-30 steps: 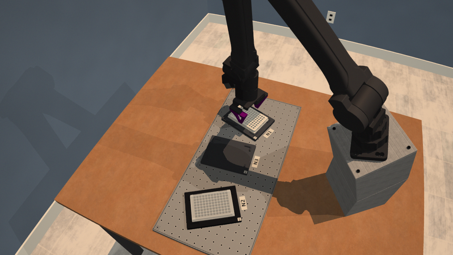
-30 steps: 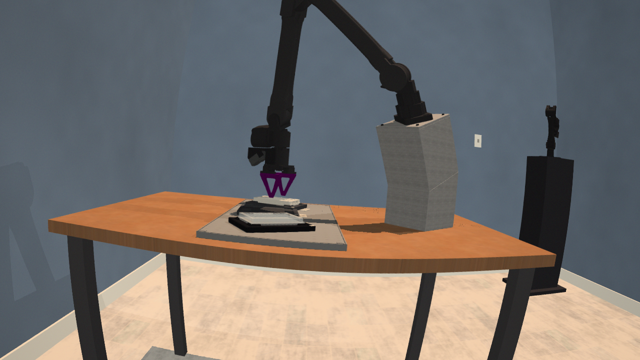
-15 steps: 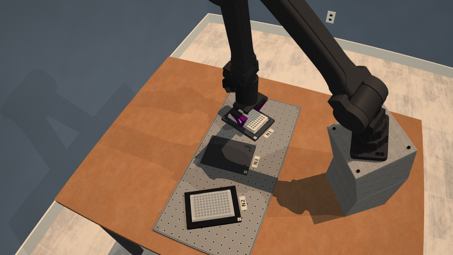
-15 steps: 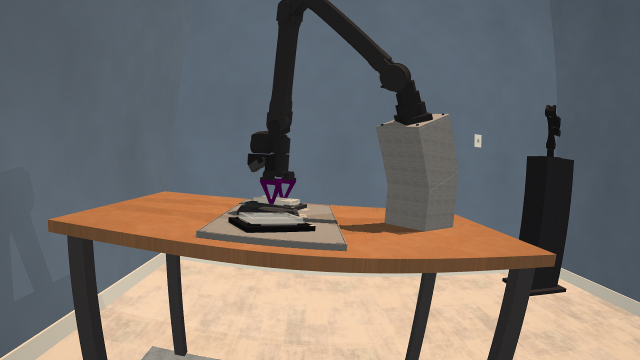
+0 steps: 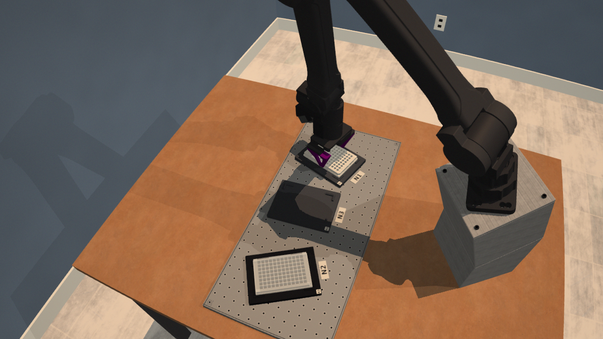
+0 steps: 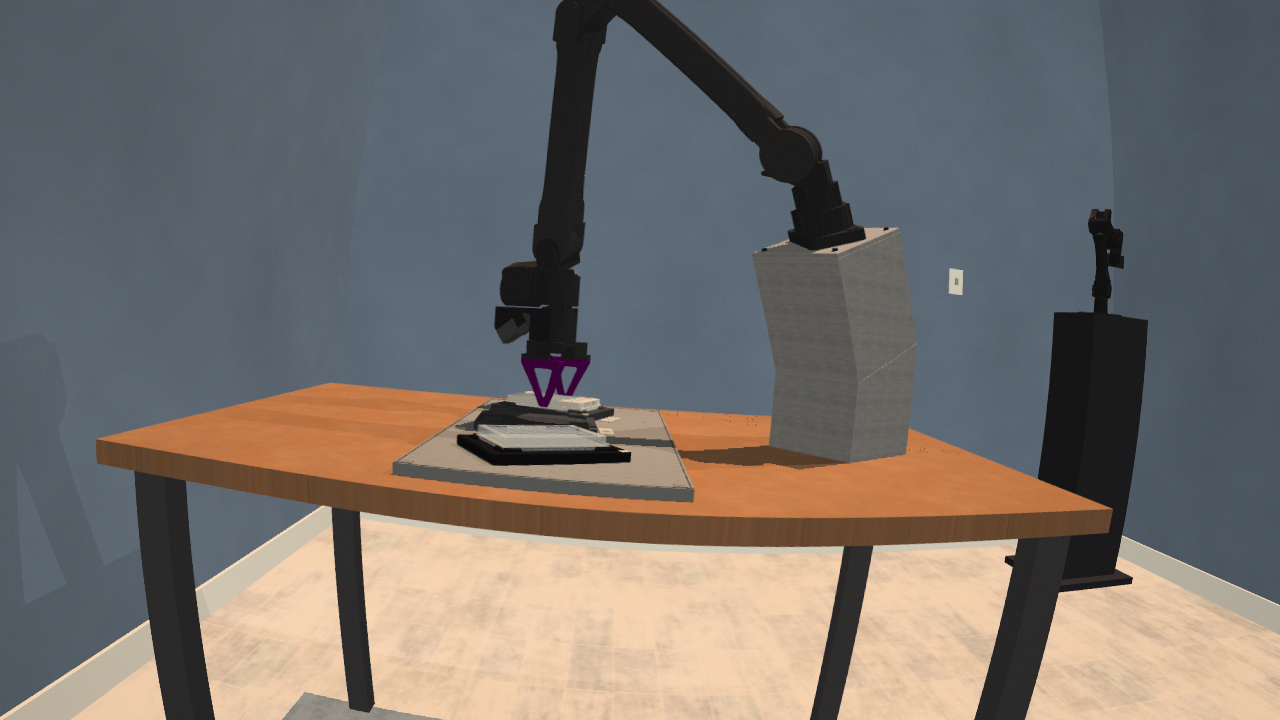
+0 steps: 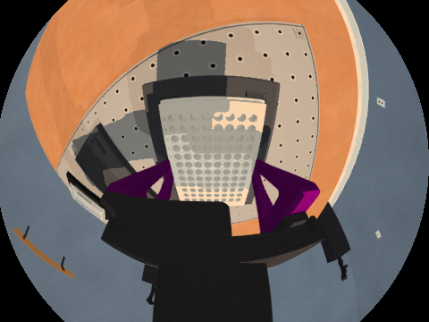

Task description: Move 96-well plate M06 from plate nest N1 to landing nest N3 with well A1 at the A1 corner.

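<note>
Plate M06 (image 5: 339,161) is a white 96-well plate lying flat in the black nest N1 (image 5: 302,158) at the far end of the grey deck. My gripper (image 5: 321,154) is down over the plate's far half, with a purple finger on each long side. In the wrist view the fingers touch both long edges of the plate (image 7: 211,149), so the gripper is shut on it. The plate rests in the nest. Landing nest N3 (image 5: 303,205) is a black empty plate in the middle of the deck. Plate M09 (image 5: 281,273) lies in nest N2 at the near end.
The perforated grey deck (image 5: 295,236) lies on an orange table. The arm's grey pedestal (image 5: 493,219) stands to the right of the deck. Labels N1 (image 5: 357,175), N3 (image 5: 340,215) and N2 (image 5: 323,270) lie beside the nests.
</note>
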